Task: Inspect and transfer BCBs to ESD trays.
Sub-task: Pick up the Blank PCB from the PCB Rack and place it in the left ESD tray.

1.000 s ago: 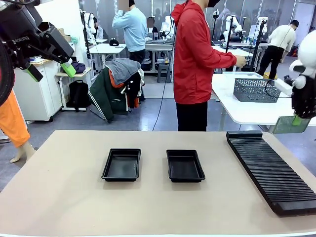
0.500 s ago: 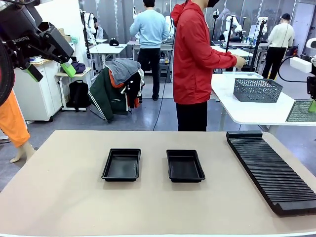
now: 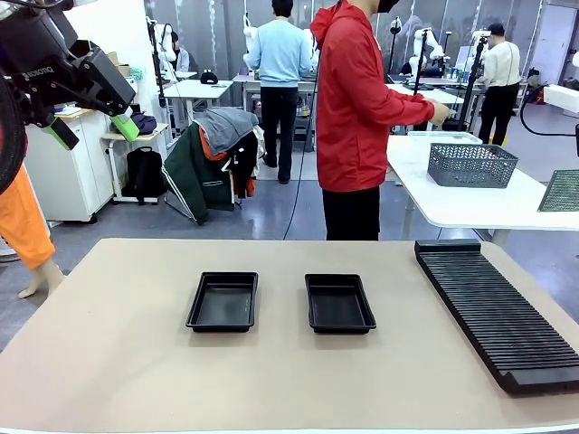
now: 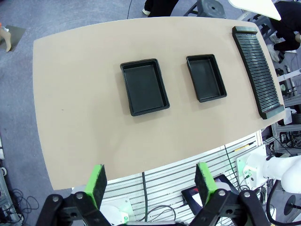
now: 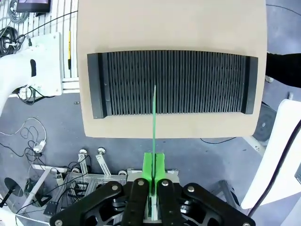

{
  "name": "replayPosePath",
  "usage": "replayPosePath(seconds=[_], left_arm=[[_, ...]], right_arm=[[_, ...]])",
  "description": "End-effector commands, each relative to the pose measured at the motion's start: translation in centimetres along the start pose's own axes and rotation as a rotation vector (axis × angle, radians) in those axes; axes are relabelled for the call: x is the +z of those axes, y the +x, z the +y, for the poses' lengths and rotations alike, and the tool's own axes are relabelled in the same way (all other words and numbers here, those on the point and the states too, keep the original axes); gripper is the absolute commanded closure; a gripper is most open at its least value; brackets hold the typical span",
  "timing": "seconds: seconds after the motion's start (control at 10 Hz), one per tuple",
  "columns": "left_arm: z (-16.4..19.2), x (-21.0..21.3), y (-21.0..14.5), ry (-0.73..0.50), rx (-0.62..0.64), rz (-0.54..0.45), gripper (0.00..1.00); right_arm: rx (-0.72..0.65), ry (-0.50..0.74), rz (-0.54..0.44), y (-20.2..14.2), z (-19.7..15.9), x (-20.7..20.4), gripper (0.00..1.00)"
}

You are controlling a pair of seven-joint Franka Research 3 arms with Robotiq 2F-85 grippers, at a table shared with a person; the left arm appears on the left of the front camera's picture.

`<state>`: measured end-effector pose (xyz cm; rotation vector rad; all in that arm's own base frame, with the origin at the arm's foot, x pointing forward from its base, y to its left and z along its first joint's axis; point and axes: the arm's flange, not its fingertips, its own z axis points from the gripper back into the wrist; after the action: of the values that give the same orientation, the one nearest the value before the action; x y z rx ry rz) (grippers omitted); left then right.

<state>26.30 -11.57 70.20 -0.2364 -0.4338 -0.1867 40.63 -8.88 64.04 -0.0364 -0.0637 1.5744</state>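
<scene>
The board point(image 5: 154, 117) is pinched by one edge in the right gripper point(image 5: 154, 165), whose fingers press together on it. It hangs edge-on above the slotted rack point(image 5: 171, 82), at three o'clock in the front view, probably raised so that its face can be checked. The two black trays point(image 4: 144, 87) lie empty at the centre of the table point(image 3: 118, 362), ready for it. The left gripper point(image 4: 151, 182) hovers spread at ten o'clock, out of the way.
</scene>
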Motion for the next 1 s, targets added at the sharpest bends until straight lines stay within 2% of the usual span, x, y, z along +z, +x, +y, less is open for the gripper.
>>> replayPosePath(seconds=[0.0, 0.9], left_arm=[[0.04, 0.03, -0.02, 0.007, 0.002, 0.002, 0.00], [0.04, 0.03, -0.02, 0.007, 0.002, 0.002, 0.00]], right_arm=[[-0.018, 0.002, -0.001, -0.07, -0.04, 0.04, 1.00], [0.000, 0.000, 0.000, 0.00, 0.00, 0.00, 1.00]])
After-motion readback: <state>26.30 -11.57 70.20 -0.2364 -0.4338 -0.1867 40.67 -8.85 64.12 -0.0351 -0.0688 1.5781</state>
